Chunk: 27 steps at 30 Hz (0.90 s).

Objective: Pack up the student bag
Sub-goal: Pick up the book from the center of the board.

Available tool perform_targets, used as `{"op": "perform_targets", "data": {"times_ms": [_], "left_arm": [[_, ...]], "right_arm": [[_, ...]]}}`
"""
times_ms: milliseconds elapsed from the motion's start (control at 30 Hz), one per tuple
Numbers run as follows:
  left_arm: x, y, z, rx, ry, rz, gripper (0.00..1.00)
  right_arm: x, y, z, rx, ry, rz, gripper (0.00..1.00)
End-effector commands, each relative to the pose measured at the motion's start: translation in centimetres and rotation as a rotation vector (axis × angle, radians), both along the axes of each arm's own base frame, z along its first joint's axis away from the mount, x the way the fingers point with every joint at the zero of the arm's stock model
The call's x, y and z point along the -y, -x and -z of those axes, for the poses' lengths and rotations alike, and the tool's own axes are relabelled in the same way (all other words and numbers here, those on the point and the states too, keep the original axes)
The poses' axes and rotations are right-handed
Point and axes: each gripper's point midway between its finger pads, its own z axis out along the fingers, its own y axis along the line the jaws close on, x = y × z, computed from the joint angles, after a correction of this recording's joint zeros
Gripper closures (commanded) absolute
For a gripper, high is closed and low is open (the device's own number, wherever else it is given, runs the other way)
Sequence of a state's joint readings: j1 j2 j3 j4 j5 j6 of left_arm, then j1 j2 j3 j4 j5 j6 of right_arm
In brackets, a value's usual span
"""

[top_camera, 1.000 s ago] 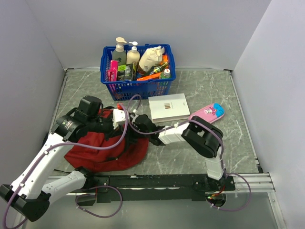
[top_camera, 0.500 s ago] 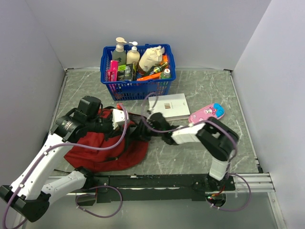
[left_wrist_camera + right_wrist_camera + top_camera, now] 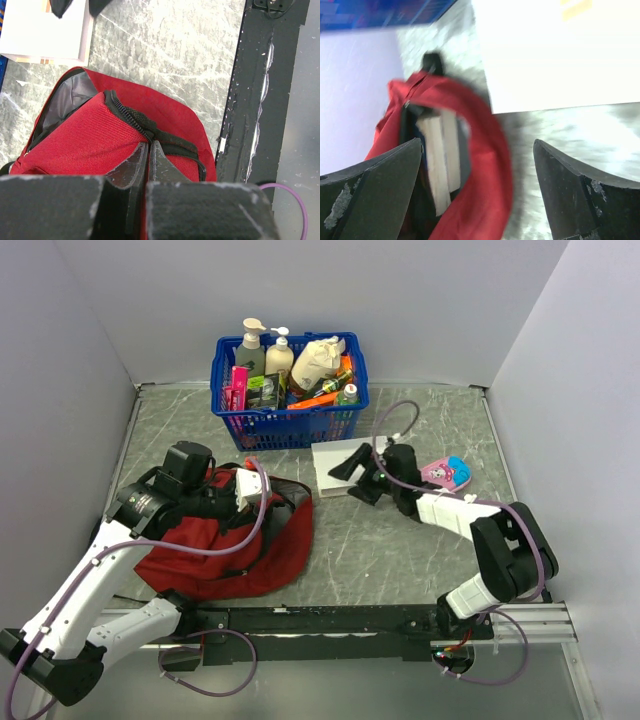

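While the left pincer is clenched on the zipped edge of the student bag, pinching the red fabric and lifting the mouth open, the right pincer hangs over the near corner of the white book with its jaws spread wide and nothing between them. The student bag lies on the left side of the tabletop, its opening turned toward the white book, which rests just in front of the blue basket. Through the opening the right wrist view shows what look like two books already standing inside.

The step in hand seems to be fetching the next item for the bag. Next, the right pincer likely needs to drop onto the edge of the white book, close on it, and carry it into the held-open mouth. A pink pencil case lies just beside the right arm, apparently also waiting to be packed.
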State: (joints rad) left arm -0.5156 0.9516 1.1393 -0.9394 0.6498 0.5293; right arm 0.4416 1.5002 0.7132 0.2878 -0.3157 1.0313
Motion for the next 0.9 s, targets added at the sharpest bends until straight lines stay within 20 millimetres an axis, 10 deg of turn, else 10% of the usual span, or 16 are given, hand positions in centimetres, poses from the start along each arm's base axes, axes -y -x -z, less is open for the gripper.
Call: {"op": "perform_targets", "data": {"times_ms": [0,300,867], "left_arm": [[1.2,0.0,-3.2,0.088,0.098,0.047,0.99],[1.1,0.0,-3.6,0.102,0.099,0.05,0.99],[1.2,-0.1,-4.2,0.127,0.116,0.055,0.99]], "right_arm": [[1.5,-0.1,0.3,-0.081,-0.015,0.019,0.06],[2.9,-1.6,1.9,-0.122,-0.042,0.171,0.36],[4.4,-4.2,4.5,-0.154,-0.053,0.378,0.4]]}}
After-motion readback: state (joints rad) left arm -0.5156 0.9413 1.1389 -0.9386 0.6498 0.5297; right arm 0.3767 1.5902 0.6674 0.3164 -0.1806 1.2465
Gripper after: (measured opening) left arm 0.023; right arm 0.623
